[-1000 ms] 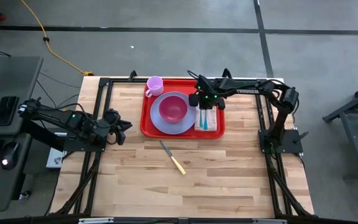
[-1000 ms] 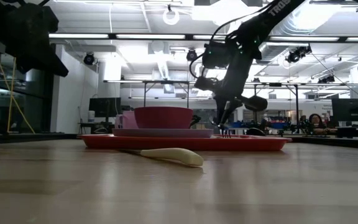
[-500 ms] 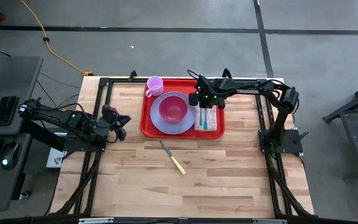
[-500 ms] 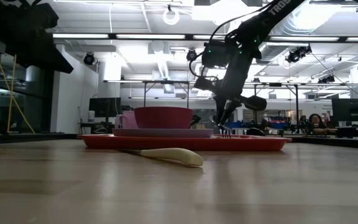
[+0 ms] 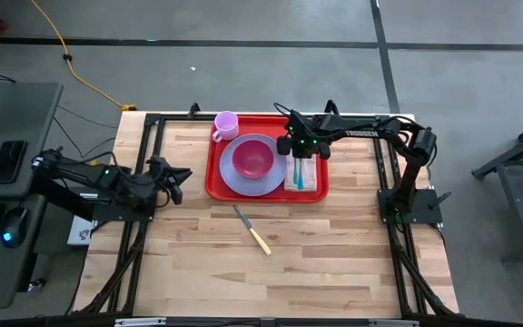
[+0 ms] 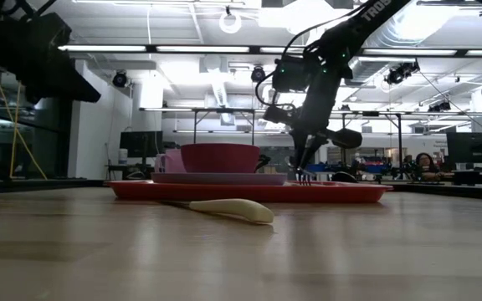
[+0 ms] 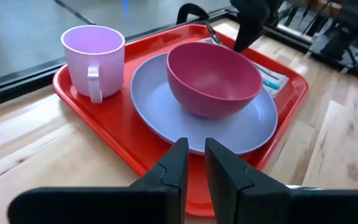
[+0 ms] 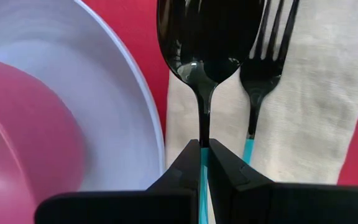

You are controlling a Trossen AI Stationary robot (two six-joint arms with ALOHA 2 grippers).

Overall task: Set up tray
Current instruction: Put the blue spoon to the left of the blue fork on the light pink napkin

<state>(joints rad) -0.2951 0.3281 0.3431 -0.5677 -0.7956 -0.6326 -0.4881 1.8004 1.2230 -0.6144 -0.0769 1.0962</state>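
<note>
Knife lies alone on open table boards near the front, clear of the tray's near rim. Red tray sits at the table's far middle, carrying lavender plate with pink bowl, a mug in its far-left corner, and a napkin along its right side. Right gripper is clenched on a spoon, beside a fork on the napkin. Left gripper hangs left of the tray, fingers slightly apart, grasping nothing
</note>
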